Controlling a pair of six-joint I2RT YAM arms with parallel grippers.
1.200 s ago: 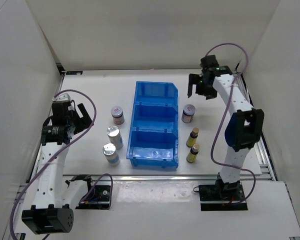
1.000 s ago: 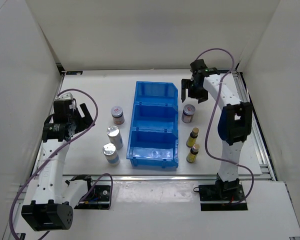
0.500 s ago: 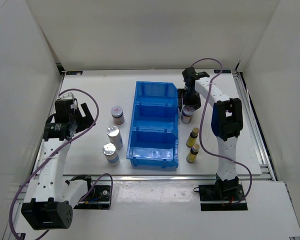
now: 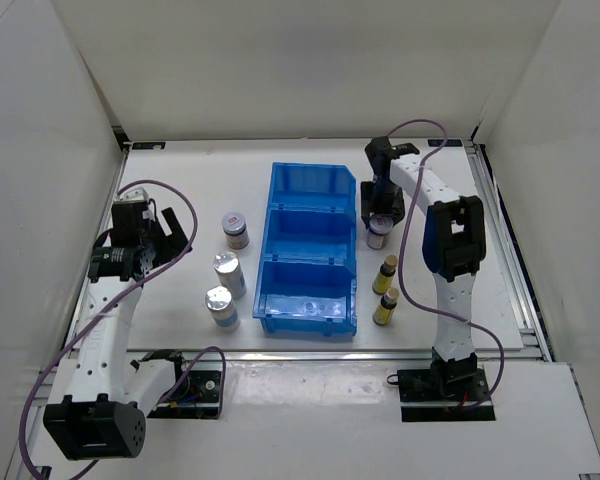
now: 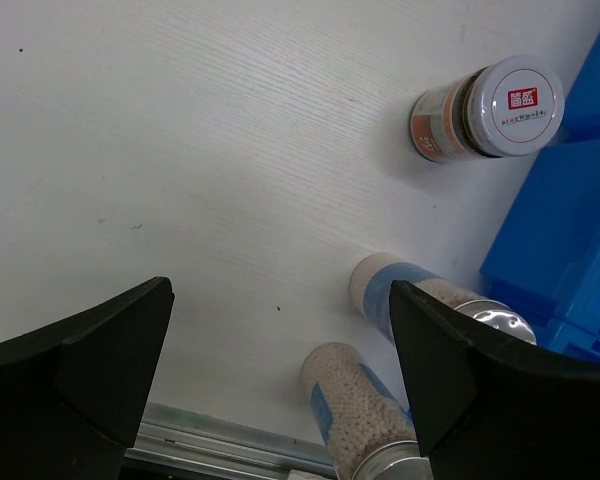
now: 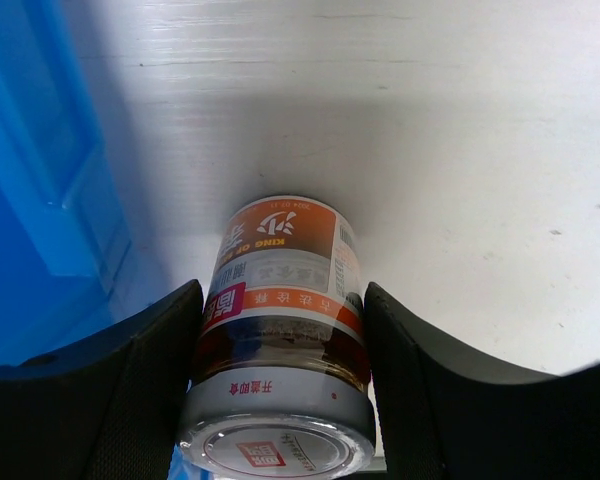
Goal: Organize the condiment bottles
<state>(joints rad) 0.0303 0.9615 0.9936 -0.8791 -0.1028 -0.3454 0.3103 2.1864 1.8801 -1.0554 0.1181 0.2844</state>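
A: Step in hand?

B: Looks like the first pick. Right gripper (image 6: 282, 288) down around the jar (image 6: 280, 340) just right of the bin (image 6: 40, 180), pads (image 6: 160, 360) seemingly pressed against both its sides. Jar upright on the table (image 5: 180, 150), not yet lifted.

A: And the left gripper (image 5: 280, 290)?

B: Spread wide, pinching nothing, hanging over the table left of the other jar (image 4: 236, 229) and the two silver-topped shakers (image 4: 227, 272).

A: The rest?

B: Two amber bottles (image 4: 388, 272) just in front of the gripped jar. None in the bin yet.

A: Next?

B: Probably a straight lift, high enough to clear the bin's wall, then across to a compartment and a gentle release. Worth confirming the hold first: smooth round sides, easy to slip.
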